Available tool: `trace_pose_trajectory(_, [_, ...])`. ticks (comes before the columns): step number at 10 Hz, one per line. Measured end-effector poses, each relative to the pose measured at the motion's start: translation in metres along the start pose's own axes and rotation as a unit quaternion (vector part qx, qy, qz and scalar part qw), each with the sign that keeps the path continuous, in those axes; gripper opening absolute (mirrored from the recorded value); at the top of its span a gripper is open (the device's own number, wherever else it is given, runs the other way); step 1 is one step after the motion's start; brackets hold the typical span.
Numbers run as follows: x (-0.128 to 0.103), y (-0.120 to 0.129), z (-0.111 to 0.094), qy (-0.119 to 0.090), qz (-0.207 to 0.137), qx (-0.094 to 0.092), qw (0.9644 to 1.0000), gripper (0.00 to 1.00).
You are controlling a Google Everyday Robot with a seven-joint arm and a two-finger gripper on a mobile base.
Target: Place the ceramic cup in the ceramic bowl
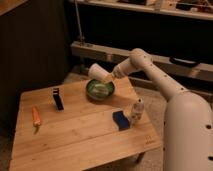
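Here, pincer [108,77] holding ceramic cup [97,72], above ceramic bowl [100,89]

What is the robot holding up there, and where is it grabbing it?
The tool holds the white ceramic cup by its rim, tilted in the air just above the green ceramic bowl.

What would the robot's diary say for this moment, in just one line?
gripper: above bowl, holding cup | ceramic cup: tilted, over bowl's far rim | ceramic bowl: on table | step: cup not yet in bowl
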Motion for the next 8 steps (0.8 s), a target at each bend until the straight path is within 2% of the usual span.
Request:
trace_pose_trajectory(1, [0.005, 0.009, 0.000, 0.038, -0.027, 0.010, 0.9989, 0.00])
trace_pose_trajectory(2, [0.004, 0.023, 0.004, 0.088, -0.077, 0.033, 0.9926, 0.00])
trace_pose_trajectory(4, [0.011, 0.028, 0.011, 0.132, -0.110, 0.060, 0.9833, 0.00])
trace_pose_trajectory(6, [0.026, 0.025, 0.031, 0.169, -0.116, 0.075, 0.9760, 0.00])
trace_pose_trajectory(8, [0.035, 0.015, 0.038, 0.181, -0.108, 0.084, 0.9739, 0.01])
